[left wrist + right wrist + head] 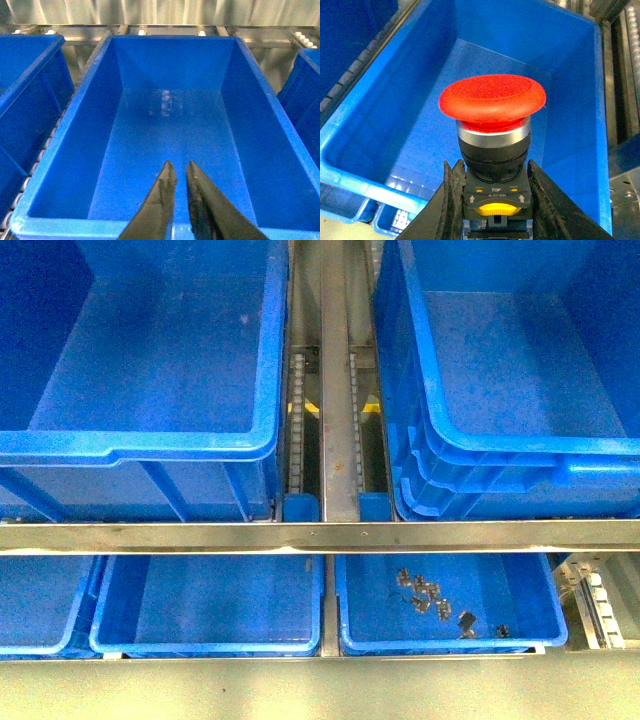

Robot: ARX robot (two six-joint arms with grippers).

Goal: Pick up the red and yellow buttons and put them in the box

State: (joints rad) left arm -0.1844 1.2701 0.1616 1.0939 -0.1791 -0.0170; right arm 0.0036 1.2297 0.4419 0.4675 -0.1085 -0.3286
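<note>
My right gripper is shut on the black switch body of a red button. Its red mushroom cap points away from the wrist, and I hold it above the open inside of a deep blue box, which looks empty. My left gripper is slightly open and empty, hovering over the near rim of another deep blue box, also empty. Two such boxes show in the front view, at the left and at the right. Neither arm shows there. No yellow button is in view.
A metal rail crosses the front view below the boxes. Under it are shallow blue trays, and the right one holds several small dark parts. A roller track runs between the boxes.
</note>
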